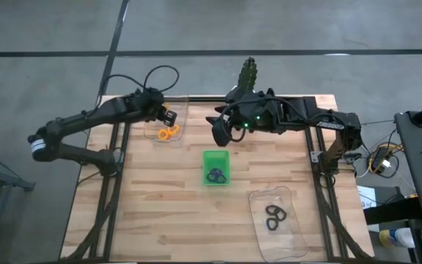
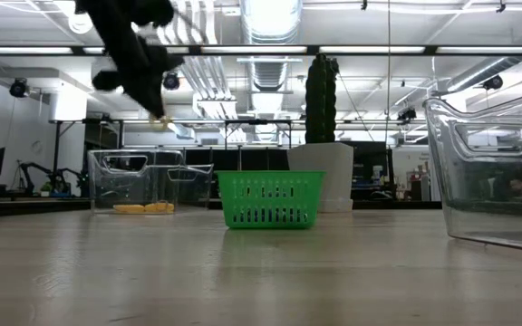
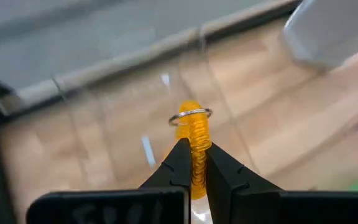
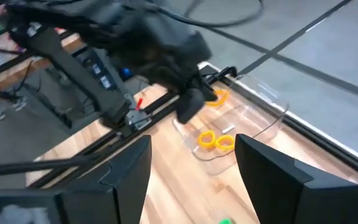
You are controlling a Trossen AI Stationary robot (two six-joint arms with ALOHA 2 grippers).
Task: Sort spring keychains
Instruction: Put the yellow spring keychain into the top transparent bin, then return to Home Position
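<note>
My left gripper [image 1: 168, 117] hangs over the clear tray [image 1: 154, 123] at the table's far left, shut on an orange spring keychain [image 3: 194, 134] with a metal ring. Two more orange keychains [image 4: 215, 140] lie on that tray's floor. The green tray [image 1: 216, 155] at mid-table holds dark keychains [image 1: 217, 175]. Black keychains [image 1: 274, 217] lie in the clear tray [image 1: 293, 236] at the near right. My right gripper [image 4: 191, 168] hovers open above the table's far middle, over nothing. My left gripper pinches the orange keychain's coil [image 3: 197, 163] between its two fingers [image 3: 225, 177]. The coil runs along the fingers, and its ring end [image 3: 191, 114] sticks out past the tips. The keychain is lifted clear above the tray floor.
The low view shows the green tray [image 2: 270, 199] at centre, the left clear tray [image 2: 148, 186] behind it and the near clear tray's wall [image 2: 492, 172] at the right. Bare wood lies along the near left of the table [image 1: 145, 213].
</note>
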